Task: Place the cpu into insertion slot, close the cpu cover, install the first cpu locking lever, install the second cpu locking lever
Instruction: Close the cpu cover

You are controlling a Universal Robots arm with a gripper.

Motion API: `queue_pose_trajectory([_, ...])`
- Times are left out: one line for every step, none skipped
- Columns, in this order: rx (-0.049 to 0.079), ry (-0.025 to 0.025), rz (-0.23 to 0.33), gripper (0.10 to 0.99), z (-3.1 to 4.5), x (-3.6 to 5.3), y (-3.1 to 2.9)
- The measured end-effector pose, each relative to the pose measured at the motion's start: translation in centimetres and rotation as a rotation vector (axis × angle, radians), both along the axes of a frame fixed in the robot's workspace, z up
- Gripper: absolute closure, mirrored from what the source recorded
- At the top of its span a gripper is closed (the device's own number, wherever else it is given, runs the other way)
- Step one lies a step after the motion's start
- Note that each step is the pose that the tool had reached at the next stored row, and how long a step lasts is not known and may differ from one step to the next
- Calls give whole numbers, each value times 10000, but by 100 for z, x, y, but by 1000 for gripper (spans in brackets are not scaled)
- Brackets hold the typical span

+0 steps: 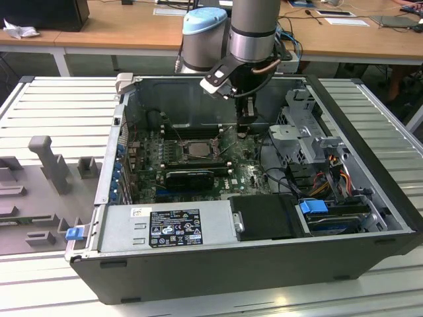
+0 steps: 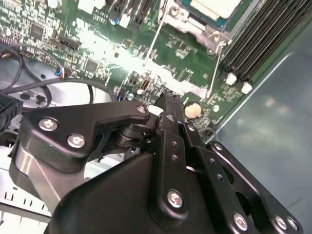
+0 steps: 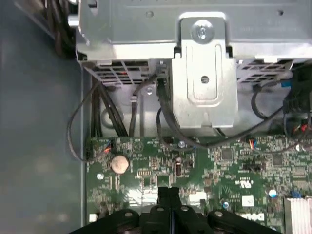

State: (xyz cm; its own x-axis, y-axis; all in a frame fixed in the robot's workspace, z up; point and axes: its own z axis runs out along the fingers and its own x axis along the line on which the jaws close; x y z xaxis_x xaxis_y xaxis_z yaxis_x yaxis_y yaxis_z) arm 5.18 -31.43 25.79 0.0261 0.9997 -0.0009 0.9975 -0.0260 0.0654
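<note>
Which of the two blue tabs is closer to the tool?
The blue tab inside the case, atop the drives at the exterior view's right. The other blue tab sits outside, at the case's corner on that view's left, farther from the tool.

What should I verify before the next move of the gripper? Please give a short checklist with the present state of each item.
1. Cpu in place on the board, pale top showing: ok.
2. Cover lying flat around the cpu: ok.
3. Levers latched down: cannot tell; the thin rods show beside the cover, but their ends are hard to judge.
4. Gripper shut and empty: ok; nothing sits between the fingers in both wrist views.
5. Gripper tip clear of the board: cannot tell; it is low over the green surface, but contact is not visible.
</note>
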Motion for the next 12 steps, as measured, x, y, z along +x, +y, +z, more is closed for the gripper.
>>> queue_pose_trajectory([1, 6, 1, 980, -37, 14, 0])
queue_pose_trajectory([2, 15, 1, 980, -60, 18, 0])
queue_pose_trajectory([5, 37, 1, 980, -71, 19, 0])
queue_pose_trajectory([5, 68, -1, 980, -71, 14, 0])
queue_pose_trajectory([7, 85, 0, 980, -74, -7, 0])
queue_pose_trajectory([8, 87, 1, 980, -75, -18, 0])
queue_pose_trajectory([8, 87, 1, 980, -75, -20, 0])
queue_pose_trajectory([8, 87, 1, 980, -75, -25, 0])
queue_pose_trajectory([7, 87, 2, 980, -75, -38, 0])
queue_pose_trajectory([8, 87, 1, 980, -75, -48, 0])
queue_pose_trajectory([8, 87, 1, 980, -75, -56, 0])
queue_pose_trajectory([8, 87, 1, 980, -75, -65, 0])
